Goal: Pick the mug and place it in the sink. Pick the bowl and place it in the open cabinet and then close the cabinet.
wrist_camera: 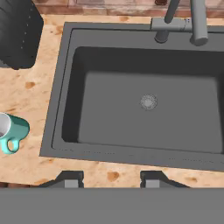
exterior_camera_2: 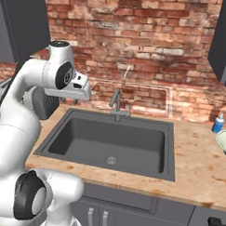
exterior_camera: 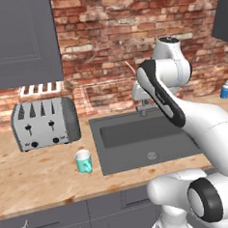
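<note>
Two fingertips of the gripper [wrist_camera: 109, 178] stand apart and empty above the near rim of the sink [wrist_camera: 57, 87]. The mug [exterior_camera: 84, 161] sits upright on the counter [exterior_camera: 38, 175] just left of it, handle reachable.

Base views flank the sink [exterior_camera: 137, 133], hand view looks straight down

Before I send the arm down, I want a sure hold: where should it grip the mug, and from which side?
Probably from above, fingers across the rim: the mug stands upright and open-topped on the counter, clear of the toaster and sink. Close across the body, off the handle's axis.
</note>
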Controlling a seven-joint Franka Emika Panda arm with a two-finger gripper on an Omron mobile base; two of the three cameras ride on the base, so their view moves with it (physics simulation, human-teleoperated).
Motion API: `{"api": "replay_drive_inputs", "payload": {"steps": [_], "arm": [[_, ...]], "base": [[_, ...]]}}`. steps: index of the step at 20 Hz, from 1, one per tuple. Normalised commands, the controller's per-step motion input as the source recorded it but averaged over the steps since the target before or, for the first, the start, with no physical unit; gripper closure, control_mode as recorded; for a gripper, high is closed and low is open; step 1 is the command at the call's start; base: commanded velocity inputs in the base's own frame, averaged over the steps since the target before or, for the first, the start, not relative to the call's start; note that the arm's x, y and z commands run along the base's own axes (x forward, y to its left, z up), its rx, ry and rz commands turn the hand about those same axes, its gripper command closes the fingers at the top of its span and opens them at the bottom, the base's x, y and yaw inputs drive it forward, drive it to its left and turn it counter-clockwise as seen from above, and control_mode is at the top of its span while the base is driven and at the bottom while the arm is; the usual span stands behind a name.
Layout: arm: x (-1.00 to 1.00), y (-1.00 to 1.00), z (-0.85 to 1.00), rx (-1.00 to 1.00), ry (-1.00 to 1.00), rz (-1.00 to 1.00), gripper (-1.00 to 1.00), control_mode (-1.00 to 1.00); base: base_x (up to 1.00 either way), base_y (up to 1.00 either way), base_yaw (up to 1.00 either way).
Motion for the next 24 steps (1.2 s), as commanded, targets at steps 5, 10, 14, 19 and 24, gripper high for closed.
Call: {"api": "replay_drive_inputs", "payload": {"steps": [5,10,14,19,24], "arm": [[-0.32,0.25,-0.04,0.00,0.00,0.00,-1.00,-1.00],[-0.59,0.43,-0.27,0.01,0.01,0.06,-1.00,-1.00],[-0.51,0.36,-0.10,0.00,0.00,0.08,-1.00,-1.00],[-0.53,0.27,-0.07,0.00,0.01,0.11,-1.00,-1.00],[-0.54,0.44,-0.15,0.00,0.02,0.11,-1.00,-1.00]], "base": [[0.00,0.00,0.00],[0.00,0.00,0.00],[0.00,0.00,0.00],[0.00,0.00,0.00],[0.00,0.00,0.00]]}}
